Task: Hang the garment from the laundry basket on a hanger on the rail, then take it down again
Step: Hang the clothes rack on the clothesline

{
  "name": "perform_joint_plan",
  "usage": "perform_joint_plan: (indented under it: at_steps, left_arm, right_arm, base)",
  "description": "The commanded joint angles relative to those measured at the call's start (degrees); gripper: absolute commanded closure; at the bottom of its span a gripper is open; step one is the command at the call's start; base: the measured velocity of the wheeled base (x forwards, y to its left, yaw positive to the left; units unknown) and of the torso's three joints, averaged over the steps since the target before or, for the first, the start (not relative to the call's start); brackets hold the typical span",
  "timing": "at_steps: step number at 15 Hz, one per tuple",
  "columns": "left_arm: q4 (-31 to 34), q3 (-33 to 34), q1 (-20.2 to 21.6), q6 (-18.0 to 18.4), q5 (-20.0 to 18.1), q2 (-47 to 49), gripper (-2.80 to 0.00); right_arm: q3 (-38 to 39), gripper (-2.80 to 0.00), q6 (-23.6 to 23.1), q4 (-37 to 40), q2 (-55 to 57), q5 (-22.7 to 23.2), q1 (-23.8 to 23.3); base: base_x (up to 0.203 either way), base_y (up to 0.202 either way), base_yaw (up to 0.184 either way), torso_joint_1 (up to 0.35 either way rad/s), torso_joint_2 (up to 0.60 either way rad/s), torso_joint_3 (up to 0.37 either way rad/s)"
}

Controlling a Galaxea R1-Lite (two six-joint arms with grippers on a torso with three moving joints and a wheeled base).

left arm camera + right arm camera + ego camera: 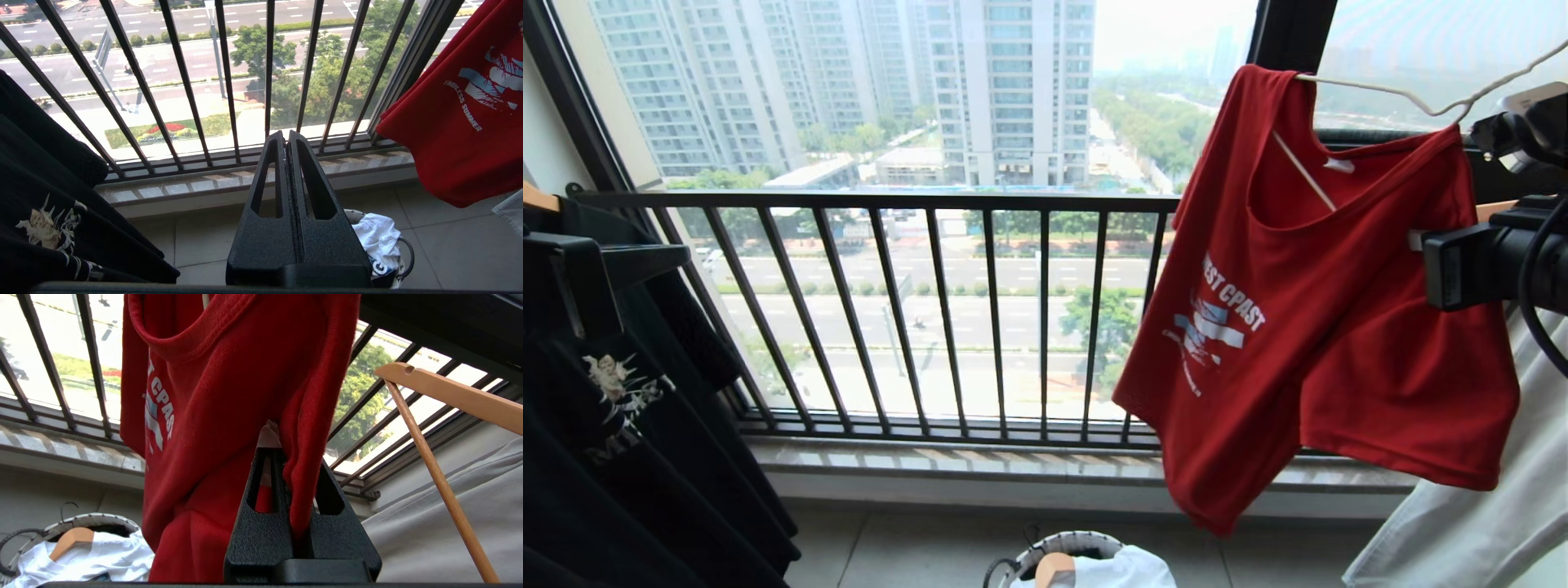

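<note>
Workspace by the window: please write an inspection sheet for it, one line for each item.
Surface: tiled floor, basket standing on it.
Job's things: red T-shirt on wire hanger, hanging crooked.
Clutter: white cloth and wooden hanger in basket; black T-shirt; pale garment.
Grippers: left gripper shut, empty; right gripper shut on a shirt fold.
Cables: black cable on right arm.
Surroundings: railing, street and towers outside.

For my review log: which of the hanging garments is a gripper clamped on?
The red printed T-shirt, pinched in the right gripper; the black printed T-shirt and pale grey-green garment hang untouched.
</note>
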Motion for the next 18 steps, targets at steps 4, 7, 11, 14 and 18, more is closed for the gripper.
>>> perform_joint_plan:
  at_steps: [4,7,11,14,18]
  left_arm:
    - [0.00,-0.03,-0.01,0.00,-0.07,0.05,0.00]
    - [0.00,-0.03,0.08,0.00,-0.07,0.03,0.00]
    - [0.00,-0.03,0.32,0.00,-0.07,-0.04,0.00]
    - [0.00,-0.03,0.52,0.00,-0.07,0.05,0.00]
    - [0.00,-0.03,0.52,0.00,-0.07,0.05,0.00]
  right_arm:
    - [1.10,0.00,-1.38,0.29,-0.13,-0.10,0.01]
    - [1.49,0.00,-1.47,0.29,-0.22,-0.19,0.01]
    - [1.49,-2.80,-2.22,0.13,-0.45,-0.19,0.01]
    - [1.56,-2.80,-2.26,0.20,-1.43,-0.10,0.19]
    - [2.91,-2.80,-2.26,0.28,-5.24,-0.07,0.36]
  base:
    - [0.000,0.000,0.000,0.000,0.00,0.000]
    - [0.000,0.000,0.000,0.000,0.00,0.000]
    - [0.000,0.000,0.000,0.000,0.00,0.000]
    - [0.000,0.000,0.000,0.000,0.00,0.000]
    - [0.000,0.000,0.000,0.000,0.00,0.000]
